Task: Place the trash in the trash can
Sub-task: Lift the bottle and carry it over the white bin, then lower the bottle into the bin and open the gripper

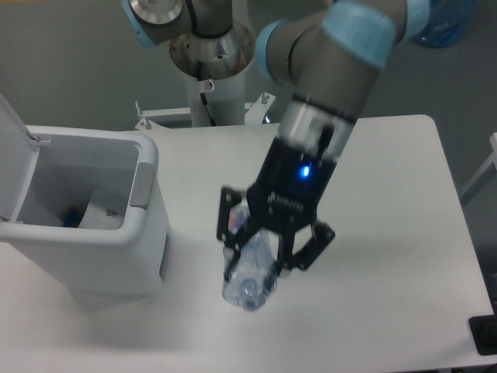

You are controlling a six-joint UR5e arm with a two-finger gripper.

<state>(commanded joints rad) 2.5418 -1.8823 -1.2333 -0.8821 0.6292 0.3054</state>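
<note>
A crushed clear plastic bottle with a bluish tint hangs in the air above the table's front middle, cap end toward the camera. My gripper is shut on its upper part, high above the tabletop. The white trash can stands at the left with its lid flipped open. Inside it lies something white with a bit of blue. The gripper is to the right of the can, clear of its rim.
A big blue water jug stands on the floor at the top right. The robot's base is behind the table's back edge. A dark object sits at the table's front right corner.
</note>
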